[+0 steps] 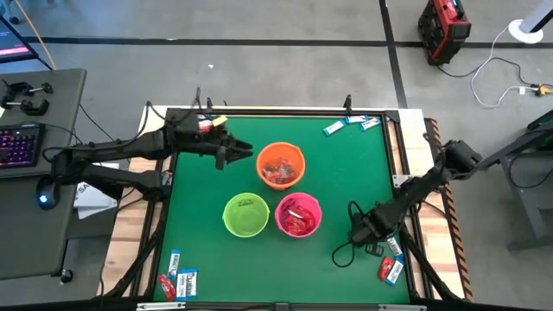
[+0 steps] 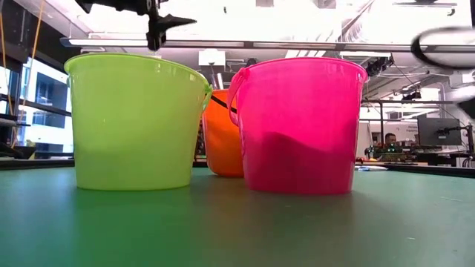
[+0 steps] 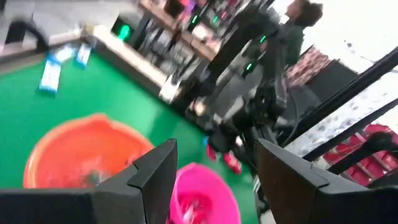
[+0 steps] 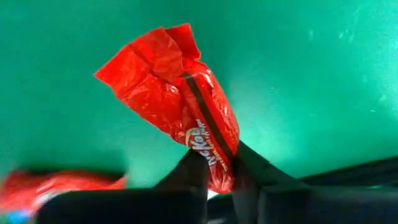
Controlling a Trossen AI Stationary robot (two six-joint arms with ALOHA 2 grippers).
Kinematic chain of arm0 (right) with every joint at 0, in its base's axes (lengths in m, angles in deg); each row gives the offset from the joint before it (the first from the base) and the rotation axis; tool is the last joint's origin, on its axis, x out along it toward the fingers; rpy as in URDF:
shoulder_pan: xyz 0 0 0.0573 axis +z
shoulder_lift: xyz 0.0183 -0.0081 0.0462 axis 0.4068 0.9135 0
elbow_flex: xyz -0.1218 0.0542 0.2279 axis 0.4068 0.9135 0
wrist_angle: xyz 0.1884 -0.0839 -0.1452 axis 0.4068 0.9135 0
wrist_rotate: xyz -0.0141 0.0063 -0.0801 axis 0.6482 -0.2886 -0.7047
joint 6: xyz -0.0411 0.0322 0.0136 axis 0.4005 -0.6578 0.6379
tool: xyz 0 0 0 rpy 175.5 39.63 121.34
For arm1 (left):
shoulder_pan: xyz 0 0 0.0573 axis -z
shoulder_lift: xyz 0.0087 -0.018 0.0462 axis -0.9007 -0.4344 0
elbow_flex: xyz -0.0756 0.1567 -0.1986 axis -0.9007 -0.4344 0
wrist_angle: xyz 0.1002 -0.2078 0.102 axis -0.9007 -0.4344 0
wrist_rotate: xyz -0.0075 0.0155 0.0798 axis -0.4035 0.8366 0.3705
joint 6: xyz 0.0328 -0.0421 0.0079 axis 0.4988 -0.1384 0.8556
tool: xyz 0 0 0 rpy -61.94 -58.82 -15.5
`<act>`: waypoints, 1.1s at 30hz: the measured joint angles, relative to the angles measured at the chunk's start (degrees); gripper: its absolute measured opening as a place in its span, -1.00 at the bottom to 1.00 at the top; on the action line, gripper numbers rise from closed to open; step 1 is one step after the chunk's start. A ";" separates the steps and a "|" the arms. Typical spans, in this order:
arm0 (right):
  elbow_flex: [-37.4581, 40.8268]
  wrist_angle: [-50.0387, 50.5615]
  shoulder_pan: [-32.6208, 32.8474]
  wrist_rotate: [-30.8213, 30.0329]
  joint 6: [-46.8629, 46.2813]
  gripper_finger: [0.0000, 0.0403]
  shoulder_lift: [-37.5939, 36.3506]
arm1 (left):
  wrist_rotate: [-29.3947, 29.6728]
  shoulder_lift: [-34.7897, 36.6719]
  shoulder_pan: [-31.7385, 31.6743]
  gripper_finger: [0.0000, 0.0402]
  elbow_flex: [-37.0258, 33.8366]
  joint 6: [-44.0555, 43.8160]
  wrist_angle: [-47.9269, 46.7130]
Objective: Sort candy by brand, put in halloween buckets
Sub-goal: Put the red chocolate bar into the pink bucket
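While three buckets stand clustered, right pincer grips one red candy; left pincer seemingly gapes halfway.

- Orange bucket, lime green bucket and pink bucket stand upright, clustered mid-table.
- Red candy is pinched, crinkled, above the green mat.
- Blue-and-white candies lie at the far edge.

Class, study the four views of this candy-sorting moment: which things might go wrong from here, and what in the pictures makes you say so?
1. The right gripper pinches the red candy only at one end, so it may slip out on the way.
2. All three buckets stand close together, so a drop meant for the pink bucket might land in the orange bucket or the green bucket.
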 joint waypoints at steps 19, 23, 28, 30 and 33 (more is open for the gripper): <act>-28.97 -20.23 -12.21 -29.60 21.56 -0.69 -0.85 | 0.98 10.91 -4.76 0.02 0.02 0.72 -5.27; -28.97 -21.78 -15.01 -26.60 21.16 -0.39 2.05 | 0.97 10.94 -3.63 0.02 0.02 0.73 -6.53; -28.90 -19.72 -16.61 -24.35 23.39 0.04 5.89 | 0.97 10.94 -3.06 0.02 0.02 0.71 -7.27; -28.90 -18.95 -17.49 -22.09 23.45 0.19 6.17 | 1.01 10.91 -3.06 0.02 0.02 0.17 -7.53; -28.90 -18.81 -18.99 -19.31 21.56 0.33 5.59 | 6.15 10.30 -3.36 0.02 0.36 -4.62 -11.67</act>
